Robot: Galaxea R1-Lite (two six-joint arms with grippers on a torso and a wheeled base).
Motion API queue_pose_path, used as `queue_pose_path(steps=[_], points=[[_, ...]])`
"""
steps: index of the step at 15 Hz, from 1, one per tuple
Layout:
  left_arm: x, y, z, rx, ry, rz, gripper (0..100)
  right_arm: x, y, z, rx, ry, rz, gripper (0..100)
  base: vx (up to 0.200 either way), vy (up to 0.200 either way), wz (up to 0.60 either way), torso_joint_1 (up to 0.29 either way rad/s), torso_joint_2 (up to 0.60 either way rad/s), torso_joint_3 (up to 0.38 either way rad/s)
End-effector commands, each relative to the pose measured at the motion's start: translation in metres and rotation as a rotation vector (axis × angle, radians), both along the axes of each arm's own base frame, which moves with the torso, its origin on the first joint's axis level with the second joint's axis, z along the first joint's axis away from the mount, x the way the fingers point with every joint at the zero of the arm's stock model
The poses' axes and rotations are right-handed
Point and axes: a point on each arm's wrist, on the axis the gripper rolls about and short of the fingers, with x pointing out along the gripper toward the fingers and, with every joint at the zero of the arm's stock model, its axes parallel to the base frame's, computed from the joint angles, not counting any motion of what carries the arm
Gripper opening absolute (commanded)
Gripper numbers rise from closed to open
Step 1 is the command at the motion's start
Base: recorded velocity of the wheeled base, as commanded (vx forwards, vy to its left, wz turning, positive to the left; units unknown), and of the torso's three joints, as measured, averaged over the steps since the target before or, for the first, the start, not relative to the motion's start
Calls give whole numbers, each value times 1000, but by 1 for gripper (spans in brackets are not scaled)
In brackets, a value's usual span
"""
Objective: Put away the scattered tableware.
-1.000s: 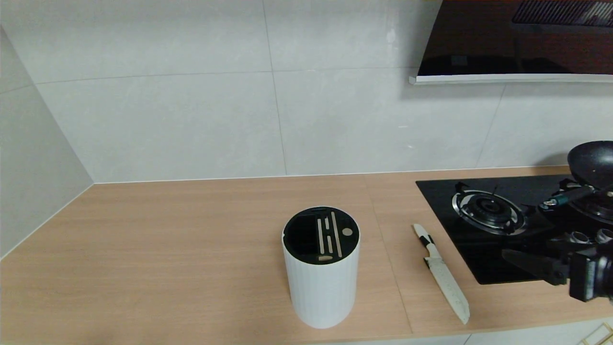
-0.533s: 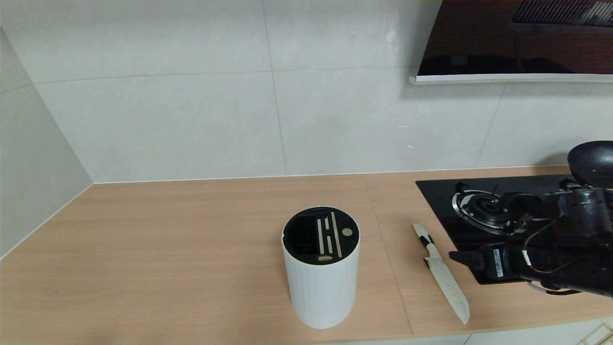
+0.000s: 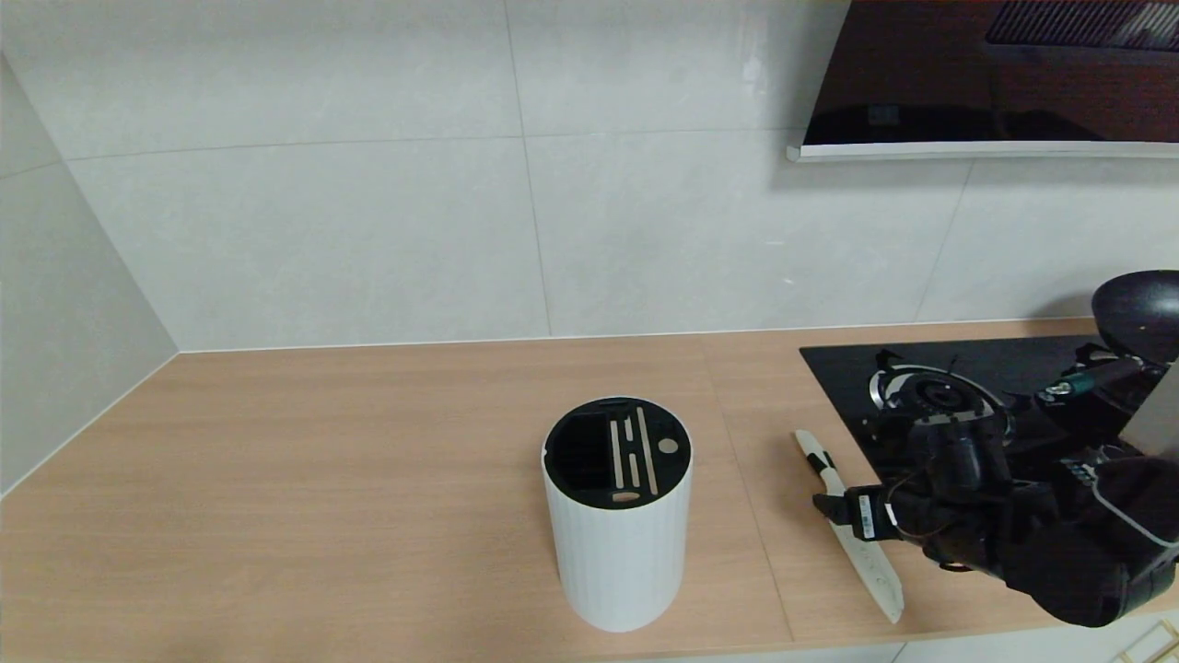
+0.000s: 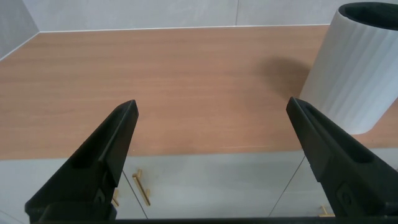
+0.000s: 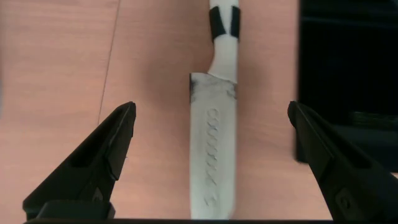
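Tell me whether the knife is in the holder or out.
Out: the knife lies flat on the counter, apart from the white holder, below the right gripper.

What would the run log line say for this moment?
right claw: open, over knife | knife: flat on counter, by stove | left claw: open, near holder

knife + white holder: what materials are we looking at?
Knife: blade looks ceramic or white-coated, matte white with grey scuffs and a dimple row; handle white with a black band, likely plastic. Holder: probably plastic, matte white ribbed wall, black slotted top.
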Motion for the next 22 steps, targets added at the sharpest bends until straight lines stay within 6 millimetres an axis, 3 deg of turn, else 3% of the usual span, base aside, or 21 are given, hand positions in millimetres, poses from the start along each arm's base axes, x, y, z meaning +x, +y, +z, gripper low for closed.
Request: queue_pose_path(steps=[1,9,22], points=[[0,0,0,0,0,1,100,5,3,-20,-6,48,-3,100,0,0,0,0,0,0],[0,0,0,0,0,1,100,20,7,-44,-20,41,-33,100,0,0,0,0,0,0],[0,0,0,0,0,1,100,36,9,-50,5,13,-91,100,0,0,0,0,0,0]])
